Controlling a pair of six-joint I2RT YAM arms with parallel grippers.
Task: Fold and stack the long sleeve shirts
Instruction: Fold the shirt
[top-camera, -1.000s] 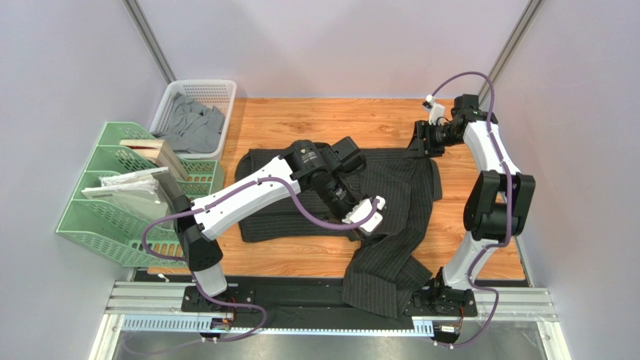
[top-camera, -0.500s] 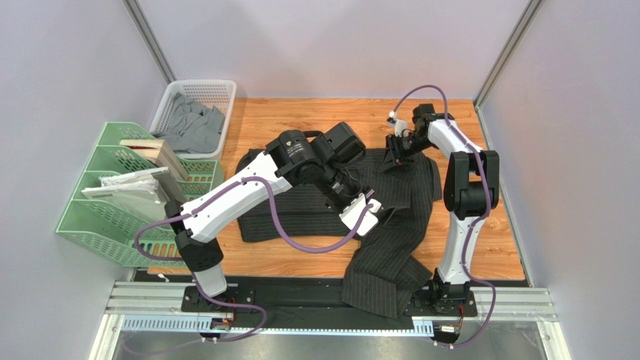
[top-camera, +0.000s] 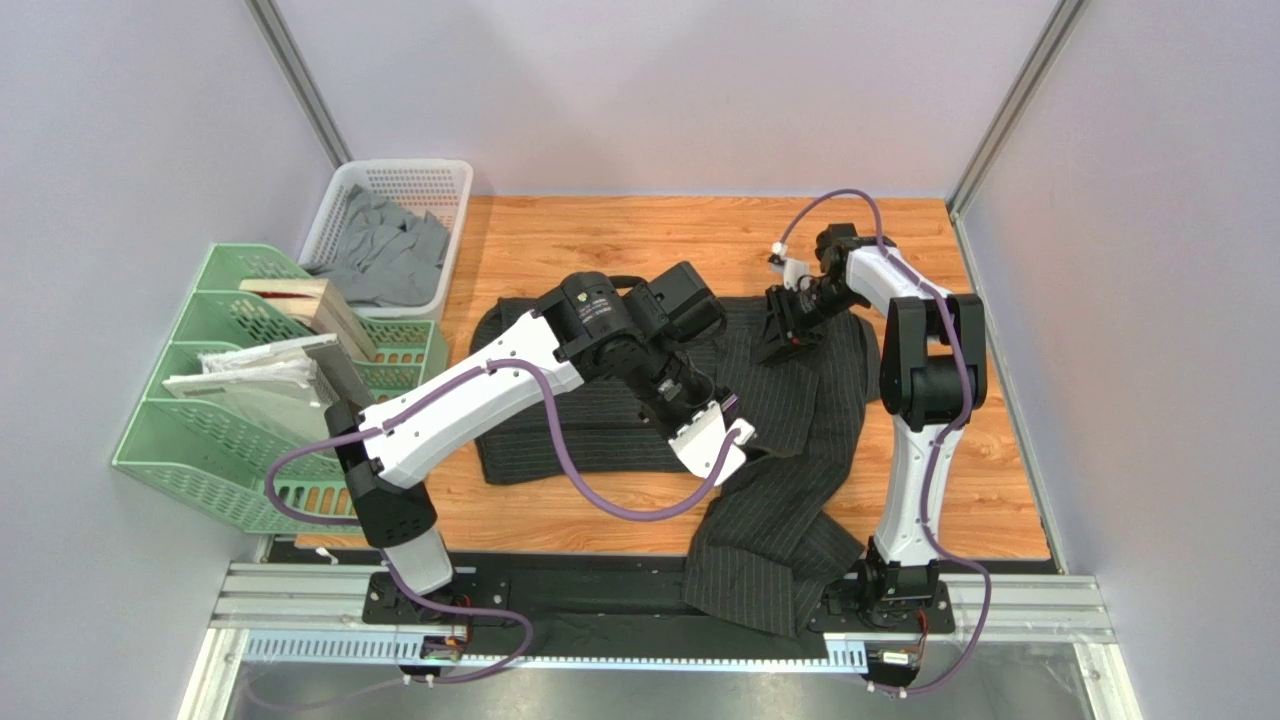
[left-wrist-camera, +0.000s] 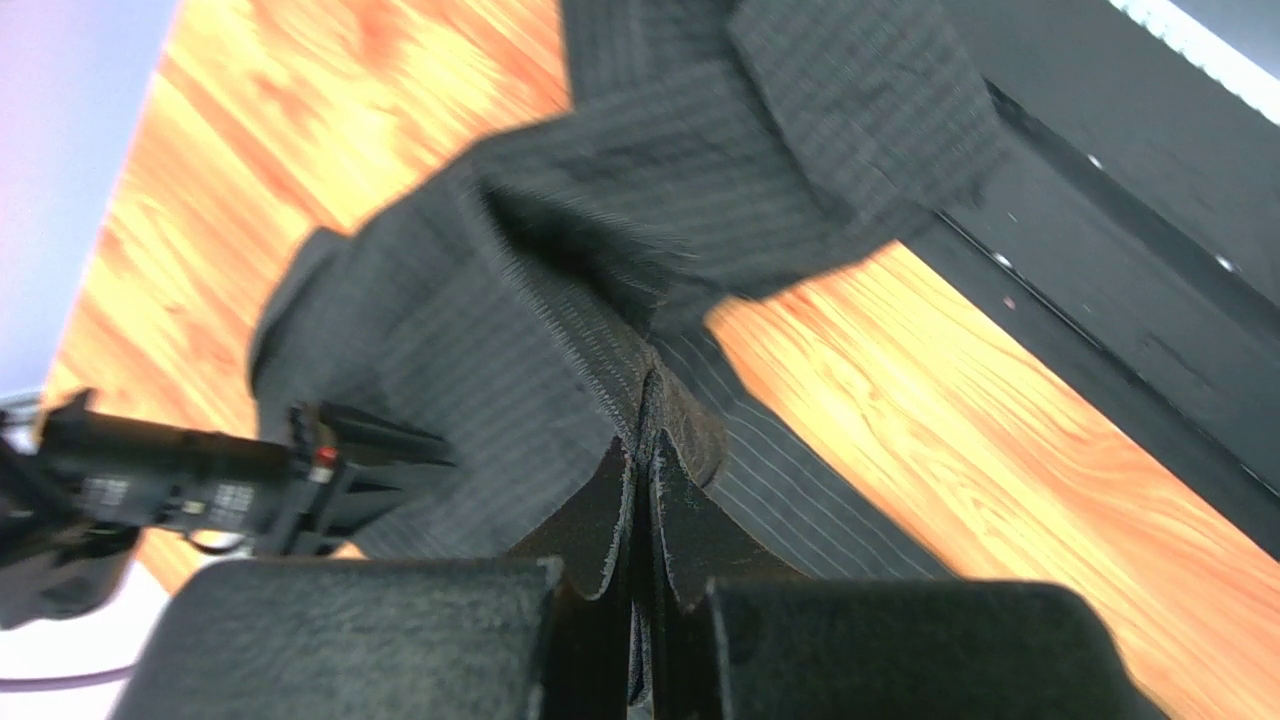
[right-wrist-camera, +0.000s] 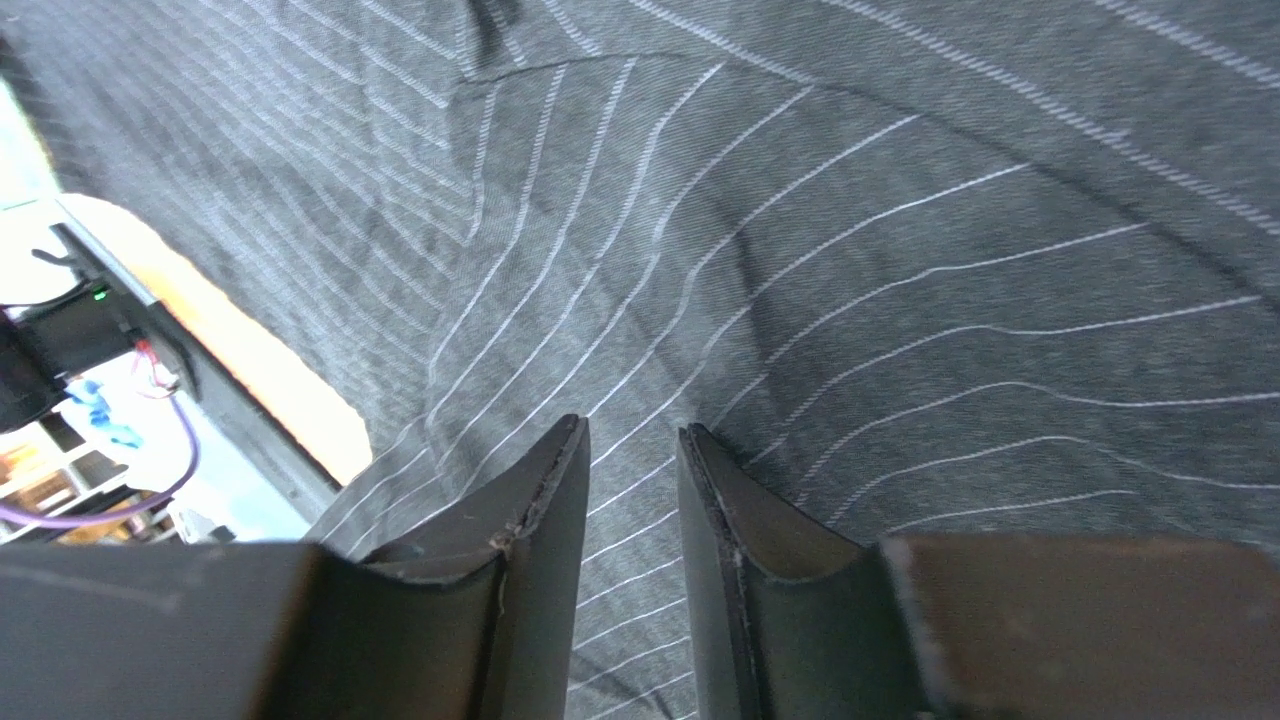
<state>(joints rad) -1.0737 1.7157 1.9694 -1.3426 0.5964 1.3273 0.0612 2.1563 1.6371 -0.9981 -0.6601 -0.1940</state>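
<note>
Left hand (left-wrist-camera: 643, 438) is pinching the crumpled shirt (top-camera: 812, 393) while right hand (right-wrist-camera: 631, 435), slightly parted, is hovering; folding is seemingly just beginning.

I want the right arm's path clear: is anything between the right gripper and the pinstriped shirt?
Nothing visible does. The right gripper hangs right over the shirt, jaws a little apart, with only pinstriped fabric showing past them. The left gripper, shut on a fold of the same shirt, sits aside from it.
</note>
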